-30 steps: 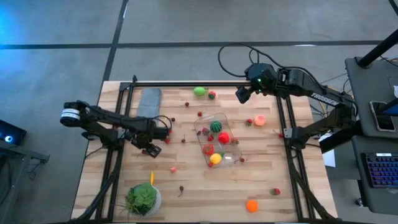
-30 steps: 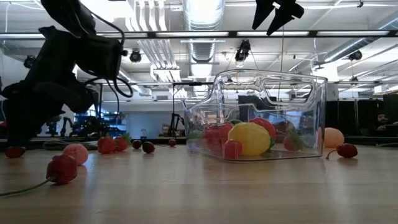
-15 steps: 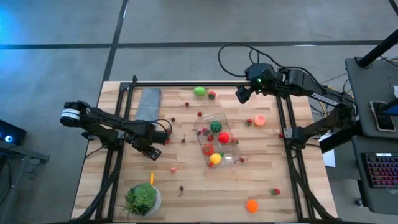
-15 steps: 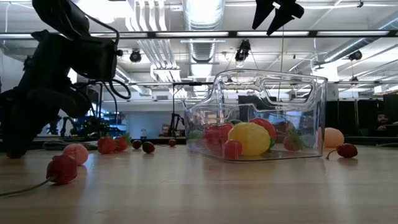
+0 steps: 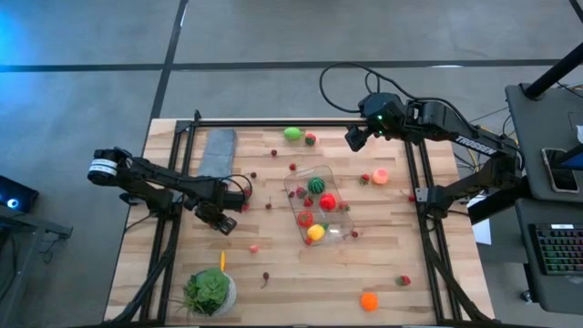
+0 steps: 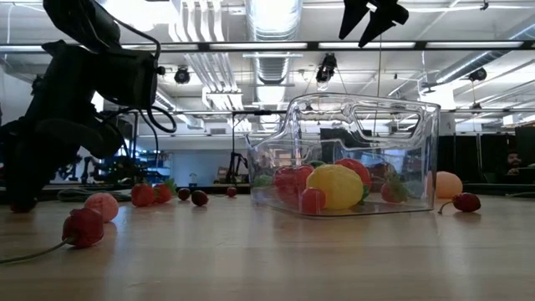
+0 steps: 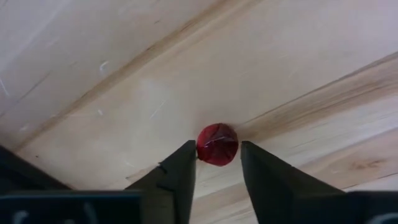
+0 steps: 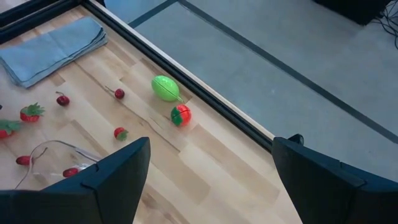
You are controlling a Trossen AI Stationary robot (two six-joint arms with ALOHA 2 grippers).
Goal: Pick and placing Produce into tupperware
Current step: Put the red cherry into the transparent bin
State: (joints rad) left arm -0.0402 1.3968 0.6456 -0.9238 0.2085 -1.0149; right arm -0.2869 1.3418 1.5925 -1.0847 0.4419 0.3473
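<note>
Left gripper (image 7: pixel 217 163) low over wooden bench (image 7: pixel 298 74), fingers parted astride small round red berry (image 7: pixel 217 144), not clenched | I judge berry light, smooth, roll-prone: pinch mid-body | right gripper (image 8: pixel 208 180) released, high above clear rectangular plastic tub (image 5: pixel 319 203)

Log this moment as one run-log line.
left tool: open, straddling red berry on table | right tool: open, idle, raised | tupperware: partly filled

A dark red berry (image 7: pixel 217 144) lies on pale wood table (image 7: pixel 298 56) beside a grey-blue cloth (image 5: pixel 219 150).
</note>
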